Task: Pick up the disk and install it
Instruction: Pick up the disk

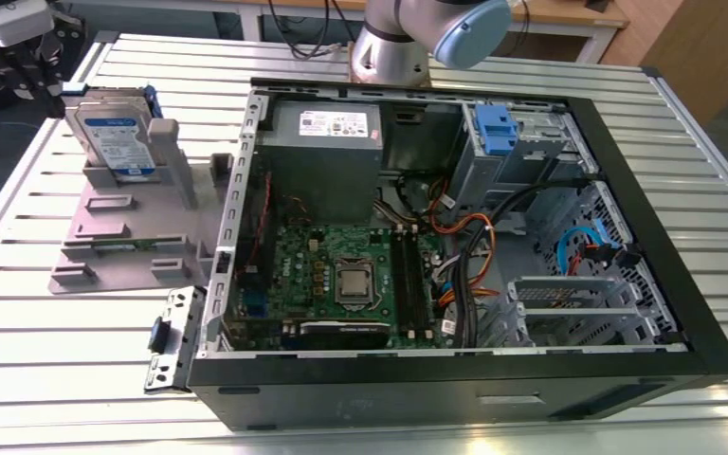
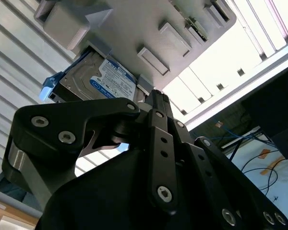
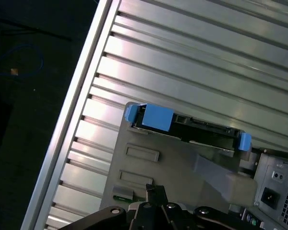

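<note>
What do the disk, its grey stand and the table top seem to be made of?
Disk: likely metal, dull silver casing with a paper-like label; its blue frame looks like plastic. Stand: matte grey, moulded shapes, probably plastic. Table: ribbed, shiny silver slats, apparently aluminium.

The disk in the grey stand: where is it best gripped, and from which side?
Probably its upper edge, pinched across the thin thickness, coming from straight above. The disk stands upright on edge in the grey stand, whose posts hold its lower part, so only the top with the blue bracket is free.
</note>
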`<state>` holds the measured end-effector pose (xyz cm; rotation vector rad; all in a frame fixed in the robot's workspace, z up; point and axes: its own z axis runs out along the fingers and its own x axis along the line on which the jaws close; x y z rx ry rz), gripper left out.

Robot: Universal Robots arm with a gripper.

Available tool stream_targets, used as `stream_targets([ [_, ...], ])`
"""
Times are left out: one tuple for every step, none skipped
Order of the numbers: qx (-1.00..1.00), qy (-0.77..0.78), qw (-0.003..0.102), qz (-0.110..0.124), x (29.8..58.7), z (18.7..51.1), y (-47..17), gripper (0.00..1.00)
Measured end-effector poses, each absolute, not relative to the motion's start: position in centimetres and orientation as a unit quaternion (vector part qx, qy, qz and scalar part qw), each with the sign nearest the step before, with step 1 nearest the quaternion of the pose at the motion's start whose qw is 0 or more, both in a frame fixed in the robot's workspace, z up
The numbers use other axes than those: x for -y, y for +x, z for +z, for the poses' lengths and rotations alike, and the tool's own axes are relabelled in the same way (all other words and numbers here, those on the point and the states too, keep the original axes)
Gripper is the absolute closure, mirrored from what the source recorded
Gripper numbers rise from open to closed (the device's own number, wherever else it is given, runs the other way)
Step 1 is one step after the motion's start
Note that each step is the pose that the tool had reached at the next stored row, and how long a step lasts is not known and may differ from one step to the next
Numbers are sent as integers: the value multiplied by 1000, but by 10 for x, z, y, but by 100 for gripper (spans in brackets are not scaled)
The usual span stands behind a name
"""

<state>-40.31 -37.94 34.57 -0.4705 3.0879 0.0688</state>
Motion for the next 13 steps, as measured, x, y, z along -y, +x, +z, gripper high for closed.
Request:
stream_targets([
  [-988, -152, 9, 22, 379, 346, -403, 90],
  [-988, -154, 9, 22, 379, 346, -403, 90],
  [-987, -156, 9, 22, 379, 346, -403, 90],
  [-987, -158, 8, 22, 379, 346, -403, 90],
  [-987, -160, 8, 22, 379, 346, -403, 90],
  [-987, -162, 8, 22, 379, 346, -403, 90],
  [-986, -164, 8, 22, 379, 346, -403, 90],
  [-986, -165, 8, 22, 379, 346, -403, 90],
  [-986, -167, 8, 22, 379, 346, -403, 90],
  [-985, -169, 8, 22, 379, 346, -403, 90],
  [-985, -171, 8, 22, 379, 346, -403, 90],
  [-985, -173, 8, 22, 379, 346, -403, 90],
  [-984, -175, 8, 22, 379, 346, -403, 90],
])
